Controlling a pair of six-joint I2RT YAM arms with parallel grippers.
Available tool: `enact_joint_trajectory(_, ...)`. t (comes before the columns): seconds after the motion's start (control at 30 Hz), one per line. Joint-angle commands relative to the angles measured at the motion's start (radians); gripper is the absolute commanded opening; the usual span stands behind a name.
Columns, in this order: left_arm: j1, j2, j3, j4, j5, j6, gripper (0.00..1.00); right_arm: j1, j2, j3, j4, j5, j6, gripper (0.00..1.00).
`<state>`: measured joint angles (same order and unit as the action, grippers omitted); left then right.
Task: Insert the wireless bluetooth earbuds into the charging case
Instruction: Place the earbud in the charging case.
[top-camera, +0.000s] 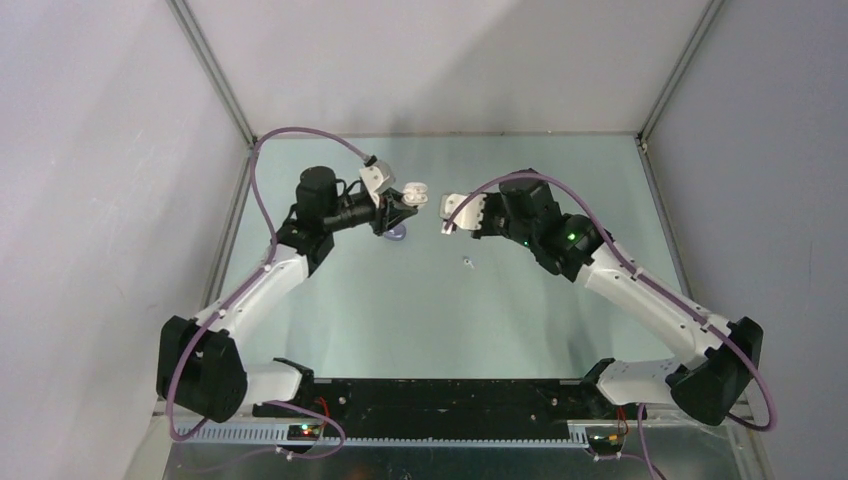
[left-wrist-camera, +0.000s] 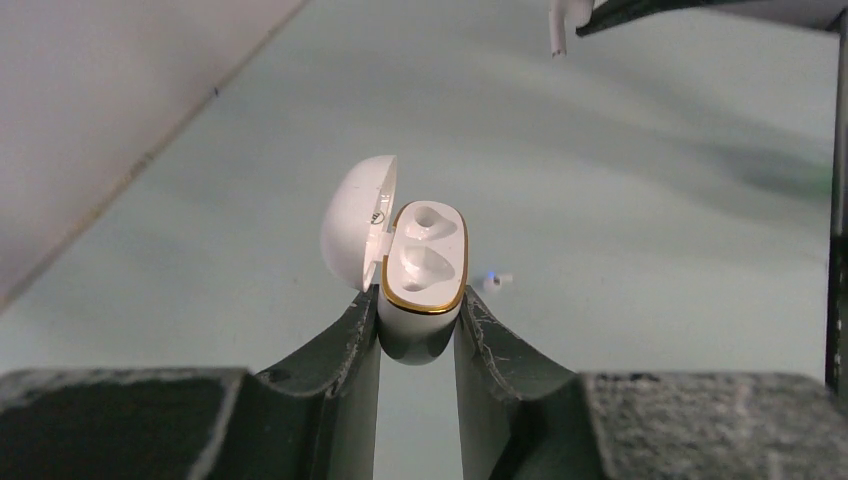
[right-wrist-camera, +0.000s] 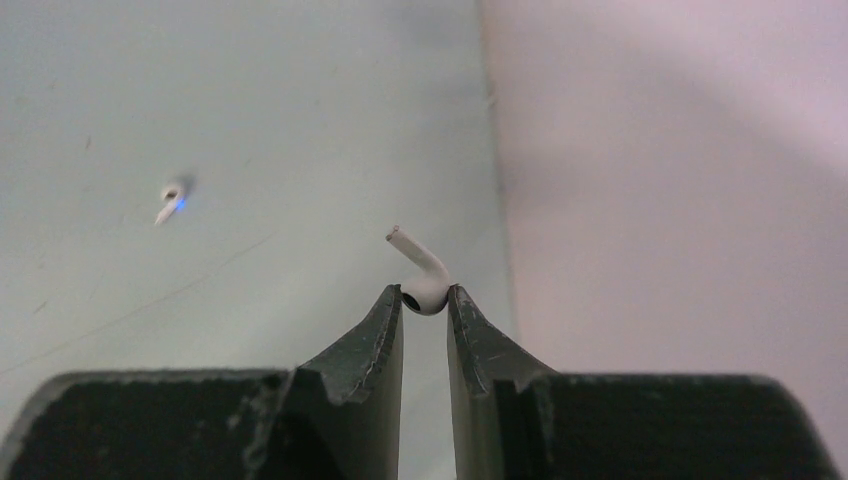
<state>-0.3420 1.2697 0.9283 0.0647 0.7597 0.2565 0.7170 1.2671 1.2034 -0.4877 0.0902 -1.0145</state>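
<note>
My left gripper (left-wrist-camera: 418, 320) is shut on the white charging case (left-wrist-camera: 424, 265), held above the table (top-camera: 420, 300). The case's lid (left-wrist-camera: 355, 232) is swung open to the left, and both gold-rimmed wells are empty. My right gripper (right-wrist-camera: 425, 298) is shut on the round head of a white earbud (right-wrist-camera: 422, 275), its stem pointing up and left. That earbud (left-wrist-camera: 563, 20) hangs at the top of the left wrist view, apart from the case. In the top view the two grippers (top-camera: 413, 196) (top-camera: 447, 226) face each other. Another white earbud (top-camera: 467, 262) (right-wrist-camera: 172, 198) lies on the table, glowing blue.
A small purplish object (top-camera: 396, 236) lies on the table under the left gripper. Grey walls close in the table at the back and sides. The right gripper is high over the table, with a wall (right-wrist-camera: 680, 200) in the background in its own view.
</note>
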Motion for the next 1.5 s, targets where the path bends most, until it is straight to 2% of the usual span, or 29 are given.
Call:
enact_joint_trajectory(0.0, -0.048, -0.003, -0.014, 0.289, -0.05, -0.194, 0.0, 0.089, 0.0, 0.103, 0.077, 0.087, -0.104, 0.0)
enact_joint_trajectory(0.2, -0.09, -0.024, -0.064, 0.377, -0.101, -0.25, 0.0, 0.158, -0.001, 0.105, 0.242, 0.117, -0.171, 0.0)
enact_joint_trajectory(0.33, -0.123, -0.07, -0.128, 0.439, -0.163, -0.217, 0.0, 0.189, 0.013, 0.068, 0.384, 0.175, -0.225, 0.0)
enact_joint_trajectory(0.43, -0.138, -0.102, -0.165, 0.485, -0.193, -0.21, 0.0, 0.195, -0.016, 0.028, 0.493, 0.151, -0.242, 0.0)
enact_joint_trajectory(0.6, -0.145, -0.146, -0.24, 0.587, -0.243, -0.18, 0.0, 0.192, -0.093, -0.222, 0.805, 0.001, -0.439, 0.0)
enact_joint_trajectory(0.7, -0.153, -0.163, -0.262, 0.612, -0.263, -0.11, 0.0, 0.191, -0.086, -0.292, 0.947, -0.033, -0.536, 0.0)
enact_joint_trajectory(0.83, -0.17, -0.156, -0.255, 0.599, -0.264, -0.004, 0.0, 0.187, -0.073, -0.302, 0.995, -0.057, -0.6, 0.0)
enact_joint_trajectory(1.03, -0.184, -0.124, -0.216, 0.598, -0.281, 0.041, 0.0, 0.16, -0.049, -0.307, 1.056, -0.109, -0.703, 0.0)
enact_joint_trajectory(1.27, -0.195, -0.124, -0.184, 0.586, -0.312, 0.015, 0.0, 0.147, -0.071, -0.301, 0.912, -0.124, -0.783, 0.0)
enact_joint_trajectory(1.47, -0.202, -0.131, -0.181, 0.581, -0.321, 0.002, 0.0, 0.151, -0.059, -0.285, 0.864, -0.091, -0.812, 0.0)
